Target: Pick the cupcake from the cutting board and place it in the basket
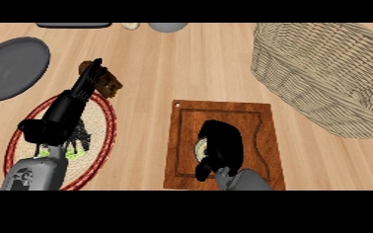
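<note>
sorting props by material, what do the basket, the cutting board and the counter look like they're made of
Basket: looks like woven wicker, pale tan and matte, with ribbed strands across its wall. Cutting board: seems to be reddish-brown wood with a slight sheen; it has a grooved border and a corner hole. Counter: light wood or wood-look laminate, given the long grain streaks; which one cannot be told.

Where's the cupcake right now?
In the head view, the pale cupcake sits on the brown wooden cutting board at lower centre, mostly hidden under the black right hand curled round it, left of the woven wicker basket.
</note>
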`<state>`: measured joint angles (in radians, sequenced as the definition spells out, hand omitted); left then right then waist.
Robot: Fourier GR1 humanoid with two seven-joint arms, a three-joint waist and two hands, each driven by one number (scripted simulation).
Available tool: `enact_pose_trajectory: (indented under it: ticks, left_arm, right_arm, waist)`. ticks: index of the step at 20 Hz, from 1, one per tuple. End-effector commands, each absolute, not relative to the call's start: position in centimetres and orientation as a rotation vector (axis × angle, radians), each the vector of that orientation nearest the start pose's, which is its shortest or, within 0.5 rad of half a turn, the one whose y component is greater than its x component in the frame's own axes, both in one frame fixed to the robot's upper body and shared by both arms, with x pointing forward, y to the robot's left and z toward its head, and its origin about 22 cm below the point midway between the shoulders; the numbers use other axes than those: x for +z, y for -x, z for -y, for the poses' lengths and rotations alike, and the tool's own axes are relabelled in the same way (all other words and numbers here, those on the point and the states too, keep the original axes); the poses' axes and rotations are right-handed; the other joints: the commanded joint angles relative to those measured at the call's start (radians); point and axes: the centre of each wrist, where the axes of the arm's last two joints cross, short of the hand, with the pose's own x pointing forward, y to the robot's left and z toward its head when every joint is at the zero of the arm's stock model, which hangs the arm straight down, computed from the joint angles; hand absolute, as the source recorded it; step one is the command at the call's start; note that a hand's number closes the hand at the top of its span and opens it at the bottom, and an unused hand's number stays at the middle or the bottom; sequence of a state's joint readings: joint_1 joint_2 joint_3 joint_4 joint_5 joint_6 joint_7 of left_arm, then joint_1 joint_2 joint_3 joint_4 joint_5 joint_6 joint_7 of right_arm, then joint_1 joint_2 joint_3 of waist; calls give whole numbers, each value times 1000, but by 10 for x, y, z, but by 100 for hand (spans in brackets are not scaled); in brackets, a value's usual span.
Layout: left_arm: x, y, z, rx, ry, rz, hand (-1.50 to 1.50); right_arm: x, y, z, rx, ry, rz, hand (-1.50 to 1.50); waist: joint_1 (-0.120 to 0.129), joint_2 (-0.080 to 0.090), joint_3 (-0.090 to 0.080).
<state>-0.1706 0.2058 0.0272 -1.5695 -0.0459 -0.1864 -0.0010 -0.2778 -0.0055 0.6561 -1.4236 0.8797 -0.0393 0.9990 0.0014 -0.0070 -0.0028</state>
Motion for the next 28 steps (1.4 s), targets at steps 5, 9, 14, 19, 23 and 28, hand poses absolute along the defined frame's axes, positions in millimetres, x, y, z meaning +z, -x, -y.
enact_pose_trajectory:
  ticks: [5, 9, 14, 19, 23, 28]
  left_arm:
    - [51, -275, -274, -367, -40, 1696, 0]
    - [53, -279, -265, -382, -21, 1684, 0]
    - [52, -279, -270, -372, -41, 1670, 0]
    - [53, -274, -273, -349, -54, 1679, 0]
    - [51, -274, -276, -327, -83, 1691, 0]
    - [53, -271, -281, -326, -93, 1686, 0]
  right_arm:
    - [3, -207, 86, 1390, 646, 1104, 150]
    - [-5, -172, 92, 1774, 451, 1267, 150]
    - [7, -147, 142, 1991, 274, 1477, 150]
    - [22, -126, 199, 1938, 21, 1584, 150]
    - [41, -114, 221, 1778, -177, 1700, 150]
    - [71, -104, 228, 1508, -365, 1876, 150]
  waist:
    - [-1, 2, 3]
    - [30, -7, 7]
    - [-22, -9, 9]
    - [-44, 2, 11]
    - [-62, 11, 11]
    - [-70, 11, 12]
